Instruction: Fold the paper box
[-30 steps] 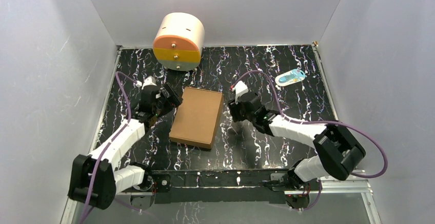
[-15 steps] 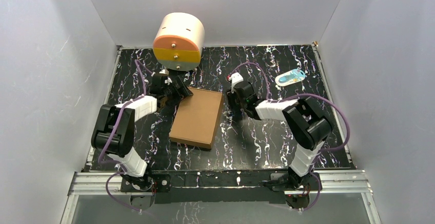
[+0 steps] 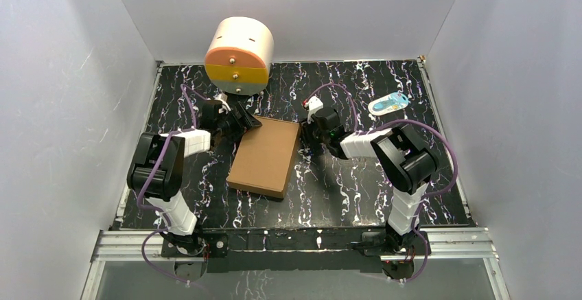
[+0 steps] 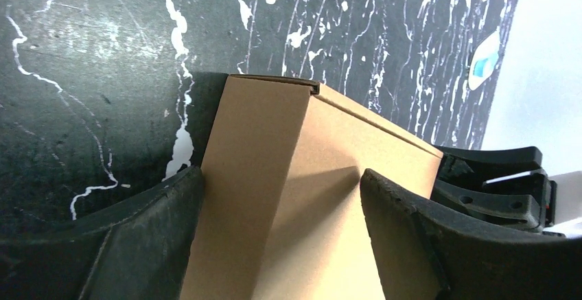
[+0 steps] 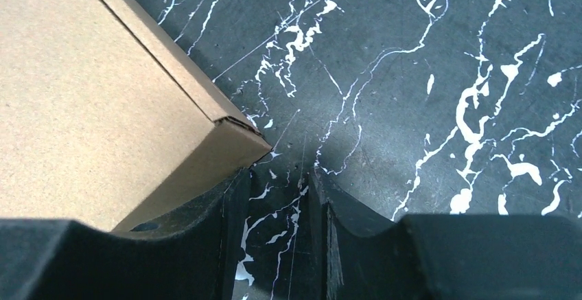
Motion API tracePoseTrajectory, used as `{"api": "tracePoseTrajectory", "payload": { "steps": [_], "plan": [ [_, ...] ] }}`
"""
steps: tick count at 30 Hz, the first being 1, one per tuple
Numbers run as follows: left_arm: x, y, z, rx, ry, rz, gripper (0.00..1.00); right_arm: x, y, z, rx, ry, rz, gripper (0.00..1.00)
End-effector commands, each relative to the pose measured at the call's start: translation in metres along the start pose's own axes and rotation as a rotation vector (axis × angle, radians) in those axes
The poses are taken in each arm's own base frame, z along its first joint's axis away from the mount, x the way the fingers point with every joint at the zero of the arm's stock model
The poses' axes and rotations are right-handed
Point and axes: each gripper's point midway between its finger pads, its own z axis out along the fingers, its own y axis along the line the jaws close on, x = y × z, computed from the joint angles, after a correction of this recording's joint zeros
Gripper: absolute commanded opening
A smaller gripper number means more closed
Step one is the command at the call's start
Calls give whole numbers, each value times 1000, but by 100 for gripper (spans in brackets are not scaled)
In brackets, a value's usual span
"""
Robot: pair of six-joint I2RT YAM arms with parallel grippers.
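The paper box lies flat in the middle of the bench, a bit closer to the left arm; it looks like a low shut box with its lid down, not a flat sheet, so I think most of the folding is done.

The left end effector is at the far left corner of the box; its two fingers stand wide apart with that corner between them; one finger sits right at the side wall, but I cannot tell if they squeeze.

The right end effector is low at the far right corner; its fingers are only a little apart, with nothing but bare bench between them; one finger is just beside the corner of the box.

At the left corner there is a thin dark slit where the lid meets the wall; at the right corner the card layers show at the edge; so what is left, I think, is to press these far corners snug.

The round drum with the orange and yellow drawers stands behind the box, well apart.
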Motion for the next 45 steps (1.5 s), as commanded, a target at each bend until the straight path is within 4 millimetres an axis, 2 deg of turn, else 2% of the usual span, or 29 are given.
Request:
{"api": "tracePoseTrajectory", "payload": {
  "steps": [1, 7, 14, 18, 24, 27, 31, 34, 38, 41, 45],
  "plan": [
    [32, -37, -1, 178, 123, -19, 79, -26, 50, 2, -234, -130, -6, 47],
    [55, -45, 2, 213, 182, -21, 78, -28, 80, 3, -352, -173, -120, 44],
    [76, -51, -1, 223, 227, 11, 77, -36, 101, -7, -468, -237, -197, 37],
    [81, -45, -7, 194, 229, 26, 77, -28, 107, -16, -479, -217, -245, 34],
    [68, -27, -15, 64, 168, 145, 78, -16, 87, -41, -364, -179, -204, 33],
    [61, -27, -14, 52, 151, 187, 79, 2, 78, -53, -312, -111, -170, 34],
    [53, -32, -10, 54, 148, 223, 80, 16, 54, -70, -177, -58, -112, 40],
    [33, -38, -19, 20, 75, 252, 83, 15, 27, -86, -29, -45, -103, 50],
    [-4, -41, -48, -52, -68, 259, 88, 2, -4, -113, 120, -59, -45, 62],
    [-32, -40, -82, -95, -191, 251, 92, -19, -23, -137, 204, -114, 2, 75],
    [-52, -32, -136, -185, -346, 225, 97, -46, -43, -174, 307, -202, 35, 92]
  ]
}}
